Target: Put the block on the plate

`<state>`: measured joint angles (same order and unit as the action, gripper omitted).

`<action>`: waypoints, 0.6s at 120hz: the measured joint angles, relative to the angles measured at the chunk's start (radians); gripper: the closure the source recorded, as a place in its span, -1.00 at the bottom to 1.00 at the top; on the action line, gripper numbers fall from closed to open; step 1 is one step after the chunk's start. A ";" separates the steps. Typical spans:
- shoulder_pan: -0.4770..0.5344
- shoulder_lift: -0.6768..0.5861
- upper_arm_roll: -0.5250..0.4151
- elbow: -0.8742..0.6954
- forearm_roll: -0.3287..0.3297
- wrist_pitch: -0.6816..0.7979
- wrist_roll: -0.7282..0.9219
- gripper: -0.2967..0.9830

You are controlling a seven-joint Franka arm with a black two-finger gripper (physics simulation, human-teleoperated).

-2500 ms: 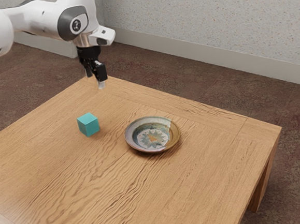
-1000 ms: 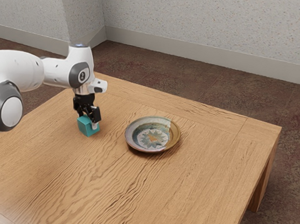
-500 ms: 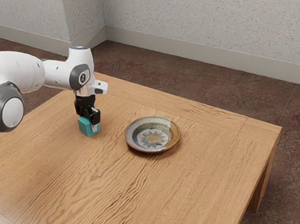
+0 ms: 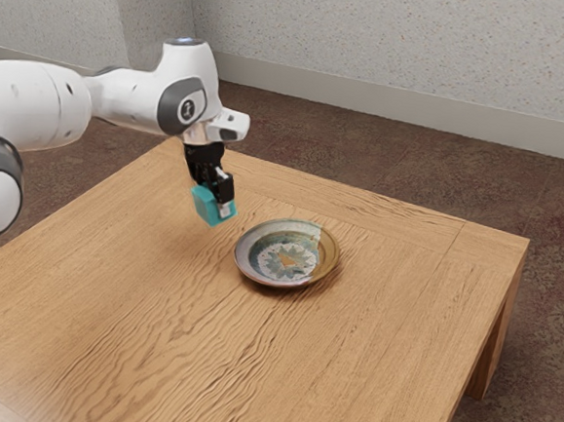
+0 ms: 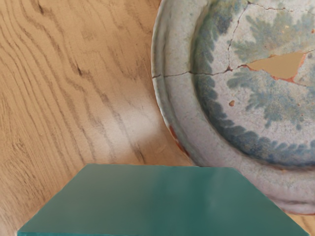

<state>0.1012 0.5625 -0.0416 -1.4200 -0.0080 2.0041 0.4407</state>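
Gripper [image 4: 213,202] clamped on teal block [image 4: 204,208], held raised above the worktop [image 4: 381,317]. Exterior view: block is held at 10 o'clock from the plate [image 4: 286,260], near its rim. Plate rests on worktop; wrist view shows cracks in it.

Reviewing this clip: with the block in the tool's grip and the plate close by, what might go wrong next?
The block hangs low beside the plate, so moving sideways without more height might knock the raised rim.
If the tool opens too soon, the block could land on the table or tip on the rim.
The plate's surface shows cracks, so a hard set-down may be risky.
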 joint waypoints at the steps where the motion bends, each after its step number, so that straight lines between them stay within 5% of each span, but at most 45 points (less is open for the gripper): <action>1: -0.003 -0.002 -0.002 0.000 0.000 0.001 0.000 -0.02; 56: -0.064 0.108 -0.128 0.016 0.005 0.120 -0.004 -0.01; 72: -0.064 0.125 -0.129 0.019 0.004 0.149 0.000 -0.24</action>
<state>0.0372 0.6873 -0.1709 -1.4012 -0.0036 2.1528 0.4405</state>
